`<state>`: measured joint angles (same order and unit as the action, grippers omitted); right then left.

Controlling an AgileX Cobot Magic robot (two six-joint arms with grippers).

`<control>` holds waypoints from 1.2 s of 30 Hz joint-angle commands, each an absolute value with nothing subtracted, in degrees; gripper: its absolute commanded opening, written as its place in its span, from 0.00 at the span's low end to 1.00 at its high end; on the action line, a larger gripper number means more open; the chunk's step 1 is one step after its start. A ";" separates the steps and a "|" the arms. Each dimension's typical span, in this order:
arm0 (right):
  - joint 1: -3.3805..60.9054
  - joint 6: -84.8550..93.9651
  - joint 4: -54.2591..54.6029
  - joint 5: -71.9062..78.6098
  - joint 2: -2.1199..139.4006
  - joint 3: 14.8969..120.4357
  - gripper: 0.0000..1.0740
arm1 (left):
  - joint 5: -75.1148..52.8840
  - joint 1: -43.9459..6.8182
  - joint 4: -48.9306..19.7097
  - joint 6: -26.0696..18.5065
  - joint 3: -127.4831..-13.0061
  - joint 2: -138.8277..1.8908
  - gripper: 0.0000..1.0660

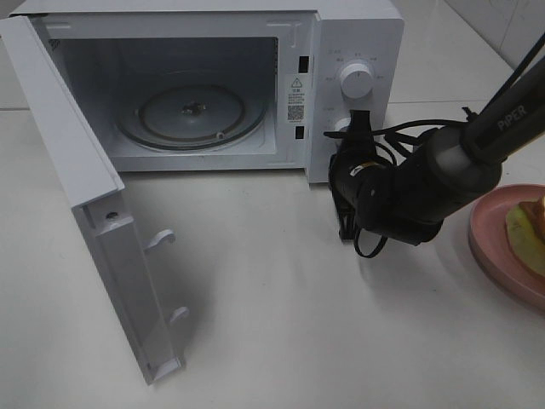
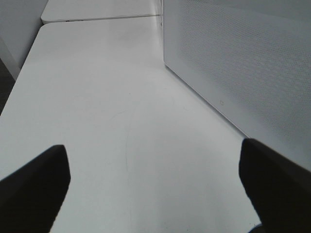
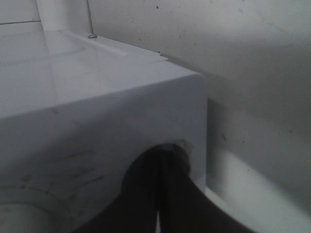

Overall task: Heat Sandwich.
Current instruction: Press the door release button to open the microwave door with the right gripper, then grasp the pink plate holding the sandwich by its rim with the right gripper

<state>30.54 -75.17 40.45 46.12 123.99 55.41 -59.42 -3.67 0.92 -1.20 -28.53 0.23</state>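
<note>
The sandwich (image 1: pixel 525 228) lies on a pink plate (image 1: pixel 487 249) at the table's right edge, cut off by the frame; pale green and reddish filling shows. The white microwave (image 1: pixel 366 34) stands at the back with its door (image 1: pixel 72 145) swung wide to the left and its glass turntable (image 1: pixel 192 115) bare. My right gripper (image 1: pixel 350 128) (image 3: pixel 163 158) is shut with nothing in it, its tips against the lower part of the control panel, below the upper knob (image 1: pixel 355 81). In the left wrist view my left gripper (image 2: pixel 153 162) is open over bare table beside the microwave's perforated side wall (image 2: pixel 243 58).
The open door juts far over the table's front left, with its latch hooks (image 1: pixel 160 241) facing right. The right arm and its cables (image 1: pixel 400 192) cross between microwave and plate. The white tabletop (image 1: pixel 281 307) lies in front of the oven.
</note>
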 commanded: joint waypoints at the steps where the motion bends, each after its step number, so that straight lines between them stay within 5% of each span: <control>1: 27.90 -74.37 36.21 57.52 123.36 60.73 0.03 | -58.90 -3.55 0.57 -1.26 -28.30 1.78 0.84; 36: 28.02 -67.90 28.53 33.35 113.67 46.75 0.02 | -58.90 -3.55 0.57 -1.26 -28.30 1.78 0.84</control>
<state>28.36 -70.13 29.22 34.03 115.11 47.50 -59.42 -3.67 0.92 -1.20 -28.53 0.23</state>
